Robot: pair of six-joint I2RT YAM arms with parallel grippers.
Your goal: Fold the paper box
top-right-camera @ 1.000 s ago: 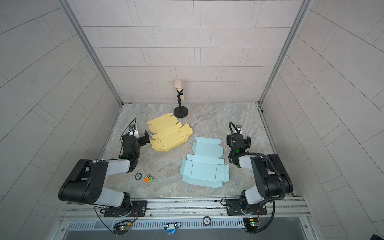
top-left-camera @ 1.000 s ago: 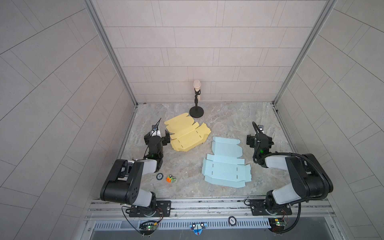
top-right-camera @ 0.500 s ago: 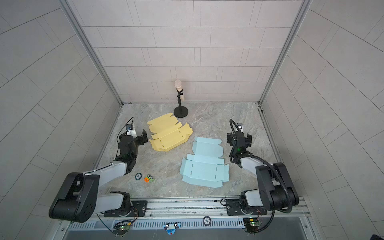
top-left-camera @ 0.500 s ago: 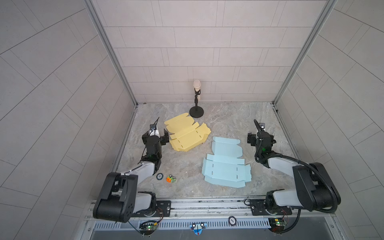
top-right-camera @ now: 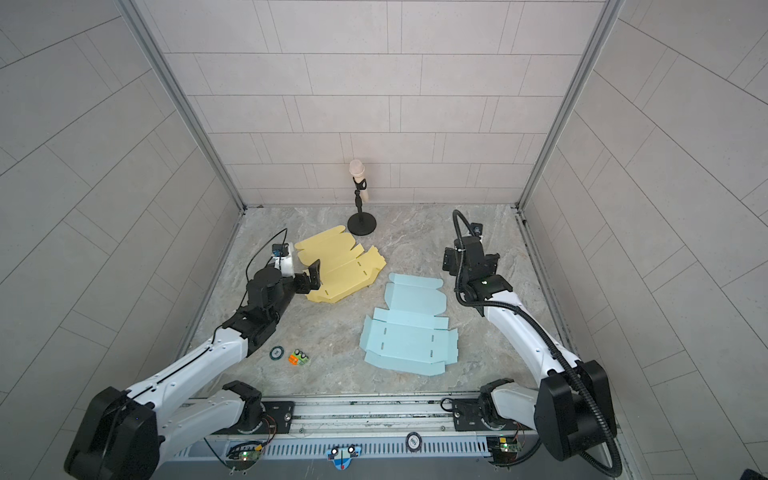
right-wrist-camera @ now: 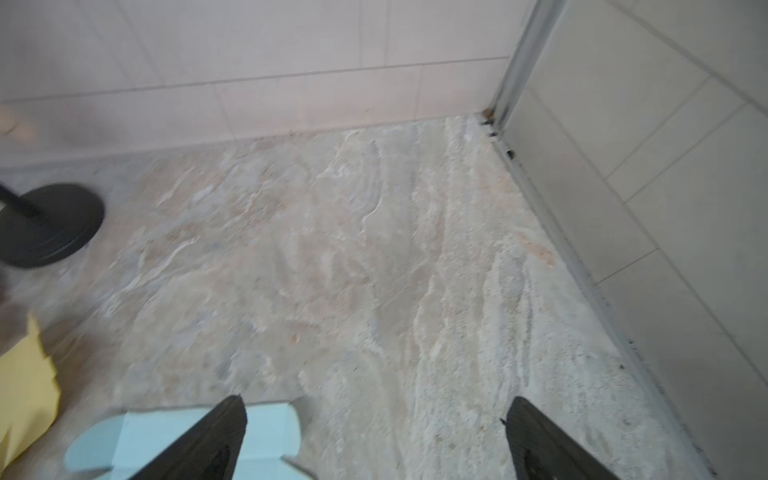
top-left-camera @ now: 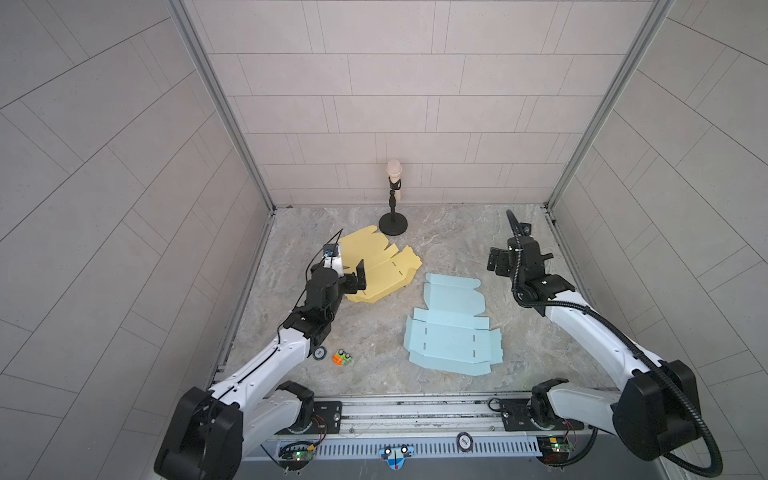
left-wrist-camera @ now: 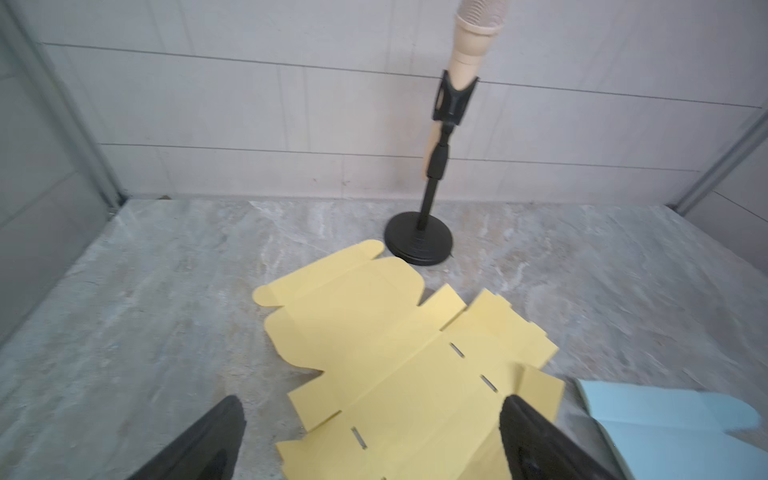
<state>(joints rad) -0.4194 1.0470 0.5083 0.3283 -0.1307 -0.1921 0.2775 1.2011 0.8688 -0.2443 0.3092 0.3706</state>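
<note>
While both blanks lie flat, nothing of the fold is done: every flap is down on the bench (top-left-camera: pixel 457 237)! The yellow blank (top-left-camera: pixel 376 266) sits back-left, its far corner just beside the mic stand (top-left-camera: pixel 392 222). The blue blank (top-left-camera: pixel 451 328) lies mid-bench, nearer the front, with a strip of bare stone between the two. Which one is the job? Can't tell.

The left gripper (left-wrist-camera: pixel 370 402) hangs over the yellow blank's near edge, jaws wide, nothing held; whether a finger brushes the card, I can't say. The right gripper (right-wrist-camera: pixel 376 401) is wide and empty too, by the blue blank's far corner, mostly over bare bench.

All of it is left, I'd judge: walls up, tabs into slots, lid shut.

Room now! There's plenty of bare bench at the back right, though the side wall (top-left-camera: pixel 665 232) runs close to that arm. The stand crowds the yellow blank's far corner, so a swinging flap could clip it. A token (top-left-camera: pixel 319 353) and a small orange-green bit (top-left-camera: pixel 343 357) lie front-left by the left forearm, apart from both blanks
</note>
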